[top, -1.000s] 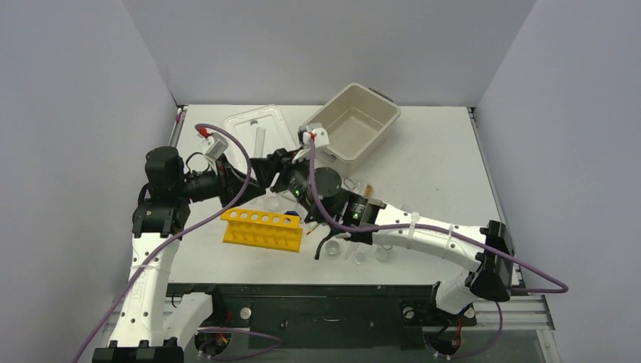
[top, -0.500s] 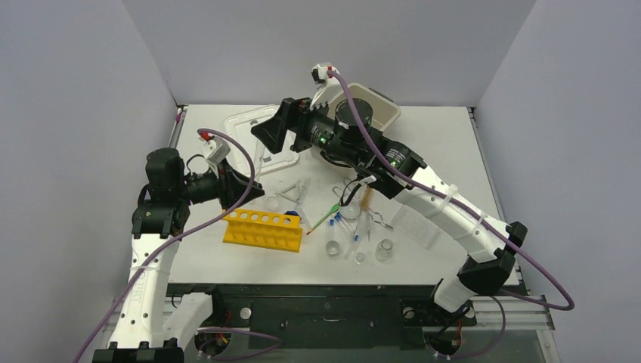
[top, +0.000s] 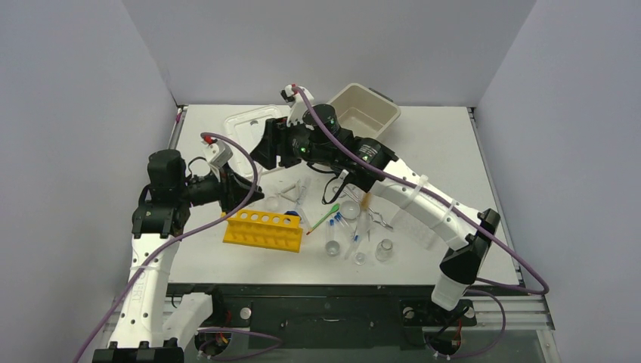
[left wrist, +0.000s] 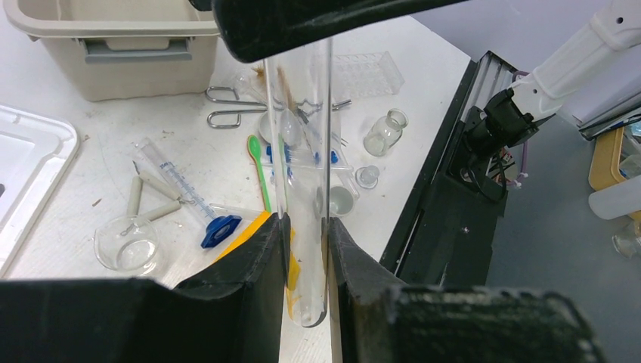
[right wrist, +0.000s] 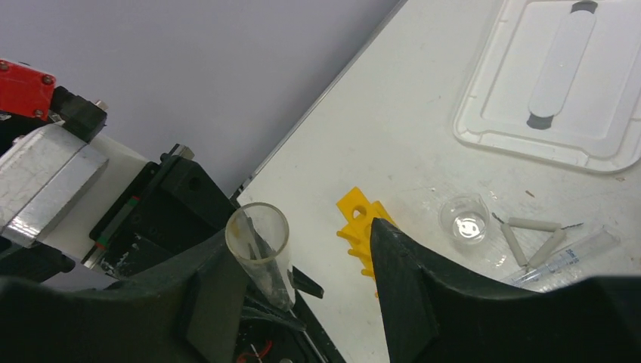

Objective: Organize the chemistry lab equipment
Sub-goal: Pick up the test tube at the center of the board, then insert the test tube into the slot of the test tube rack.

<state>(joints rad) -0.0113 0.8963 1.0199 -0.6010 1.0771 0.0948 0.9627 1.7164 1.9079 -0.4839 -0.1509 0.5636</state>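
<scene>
My left gripper (left wrist: 306, 223) is shut on a clear test tube (left wrist: 302, 151), held upright above the table near the yellow holed rack (top: 262, 229). The right gripper (right wrist: 301, 238) hangs open over the tube's mouth (right wrist: 258, 231), which lies between its fingers, close to the left one; the other finger stands well apart. In the top view the right gripper (top: 266, 147) sits just behind the left gripper (top: 236, 189). On the table lie a small beaker (right wrist: 465, 219), a syringe with a blue flange (left wrist: 181, 193), a green spatula (left wrist: 261, 170), a vial (left wrist: 384, 132) and metal tongs (left wrist: 227, 106).
A beige tub (top: 363, 113) stands at the back of the table, with a white lid (top: 249, 125) with a grey handle to its left. Small glassware and blue-capped tubes (top: 344, 227) crowd the table's middle, right of the rack. The right arm stretches over them.
The right arm lifted away from the tube's top and came back down to it, with its jaws a little wider open. My left arm and its tube stayed put.
</scene>
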